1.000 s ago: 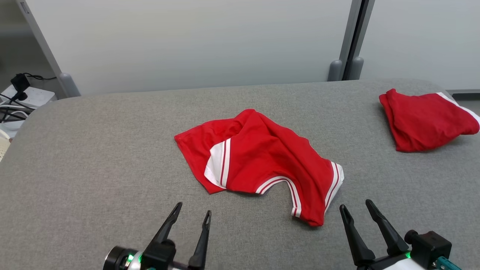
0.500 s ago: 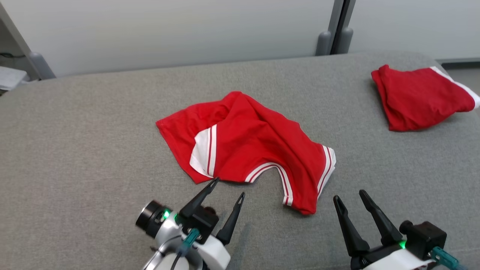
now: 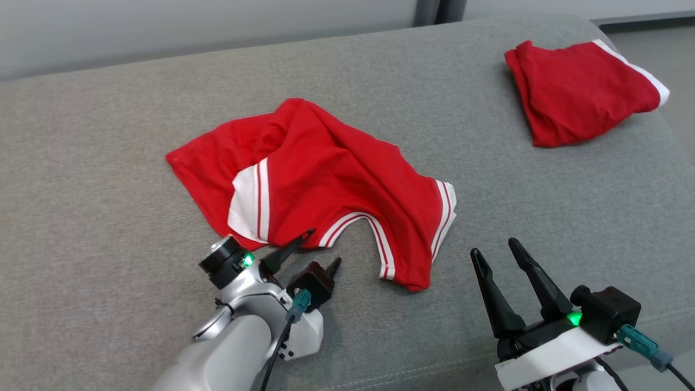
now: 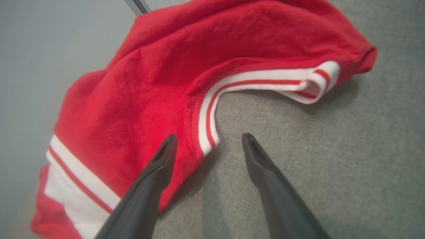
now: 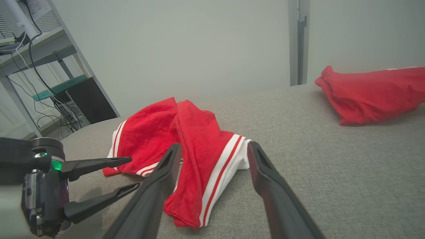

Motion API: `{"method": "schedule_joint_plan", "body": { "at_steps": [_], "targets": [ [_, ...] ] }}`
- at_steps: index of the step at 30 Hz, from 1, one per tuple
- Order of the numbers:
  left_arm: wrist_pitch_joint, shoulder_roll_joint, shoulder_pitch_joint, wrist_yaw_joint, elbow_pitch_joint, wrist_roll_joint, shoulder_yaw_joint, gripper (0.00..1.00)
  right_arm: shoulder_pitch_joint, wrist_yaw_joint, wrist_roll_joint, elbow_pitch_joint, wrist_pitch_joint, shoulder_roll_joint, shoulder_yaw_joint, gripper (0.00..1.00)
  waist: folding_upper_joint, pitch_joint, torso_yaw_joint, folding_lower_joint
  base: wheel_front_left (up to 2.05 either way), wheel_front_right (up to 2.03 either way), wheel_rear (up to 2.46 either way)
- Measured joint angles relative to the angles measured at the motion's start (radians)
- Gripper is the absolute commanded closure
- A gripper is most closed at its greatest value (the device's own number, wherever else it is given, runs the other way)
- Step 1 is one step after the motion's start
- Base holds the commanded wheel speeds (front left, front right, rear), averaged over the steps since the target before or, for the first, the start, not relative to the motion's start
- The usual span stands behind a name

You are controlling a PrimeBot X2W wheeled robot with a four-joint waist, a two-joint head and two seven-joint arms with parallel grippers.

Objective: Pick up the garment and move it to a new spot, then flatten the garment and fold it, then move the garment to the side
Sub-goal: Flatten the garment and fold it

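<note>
At the near hem of the red shorts (image 3: 326, 179), the left end effector (image 3: 324, 246) is hovering wide, and the right end effector (image 3: 493, 245) is hovering wide nearby.

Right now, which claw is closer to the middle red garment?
Left. The left gripper is at the hem of the garment; the right gripper sits apart, off its right corner.

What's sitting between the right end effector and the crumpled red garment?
Nothing. In the head view, a bare stretch of grey surface separates the right end effector from the garment at its nearest striped hem.
</note>
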Motion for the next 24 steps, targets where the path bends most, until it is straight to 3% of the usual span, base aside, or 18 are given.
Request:
{"method": "schedule_joint_plan", "body": {
  "at_steps": [9,10,11,12,18,22,24],
  "targets": [
    [0.0,0.023,-0.108,0.03,0.157,0.013,-0.042,0.03,-0.027,0.0,0.007,-0.001,0.0,0.001,0.015,0.0,0.0,0.037,-0.053,0.0,0.0,0.0,0.0],
    [-0.001,0.023,-0.116,0.03,0.171,0.013,-0.044,0.53,-0.031,0.0,0.007,-0.001,0.0,0.001,0.015,0.0,0.0,0.039,-0.058,0.0,0.0,0.0,0.0],
    [-0.001,0.022,-0.123,0.03,0.182,0.012,-0.046,0.82,-0.033,0.0,0.008,-0.002,0.0,0.002,0.015,0.0,0.0,0.04,-0.062,0.0,0.0,0.0,0.0],
    [-0.001,0.021,-0.128,0.023,0.186,0.005,-0.046,1.0,-0.035,0.0,0.008,-0.004,0.0,0.002,0.014,0.0,0.0,0.041,-0.065,0.0,0.0,0.0,0.0],
    [-0.001,-0.003,-0.136,-0.054,0.147,-0.142,0.014,1.0,-0.035,0.0,0.009,-0.002,0.0,0.007,0.004,0.0,0.0,0.025,-0.068,0.0,0.0,0.0,0.0],
    [0.0,-0.026,-0.138,-0.11,0.103,-0.351,0.066,1.0,-0.032,0.0,0.009,0.01,0.0,0.012,0.005,0.0,0.0,-0.004,-0.067,0.0,0.0,0.0,0.0],
    [0.029,-0.018,-0.136,-0.112,0.024,-0.556,0.028,1.0,-0.027,0.0,0.01,0.016,0.0,0.016,0.013,0.0,0.0,-0.022,-0.07,0.0,0.0,0.0,0.0]
  ]
}}
